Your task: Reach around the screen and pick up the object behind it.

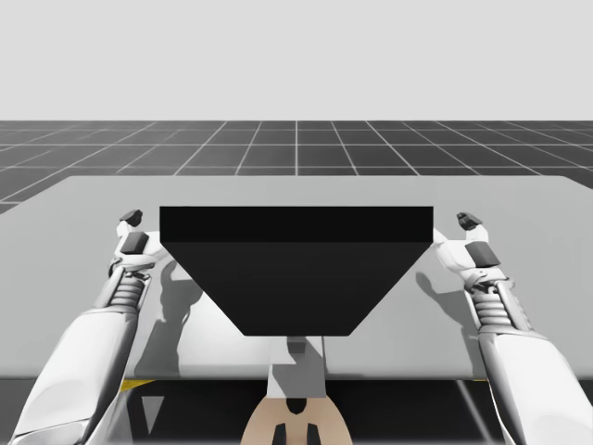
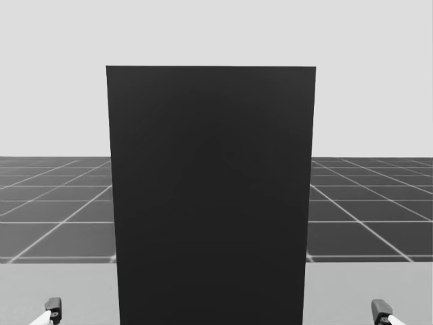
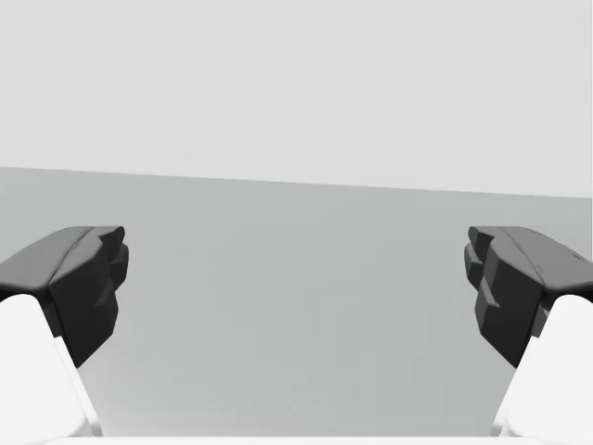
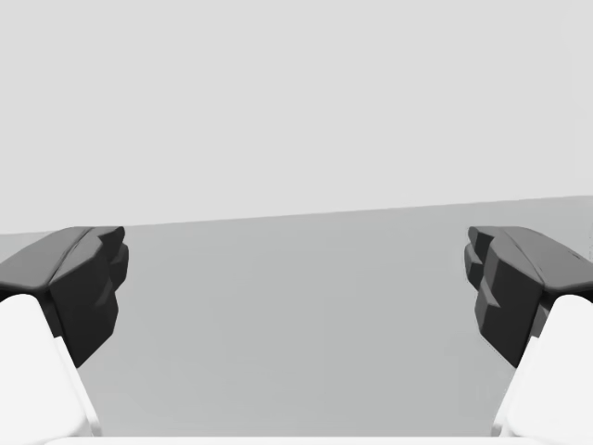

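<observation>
Our arms stretch forward over flat grey table, flanking upright black rectangular screen; left gripper, right gripper both spread wide, gripping nothing.

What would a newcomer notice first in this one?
The tall black screen stands mid-table and hides whatever lies behind it from my head. Next come my left gripper and right gripper, both open, one on each side of the screen above the grey table.
</observation>
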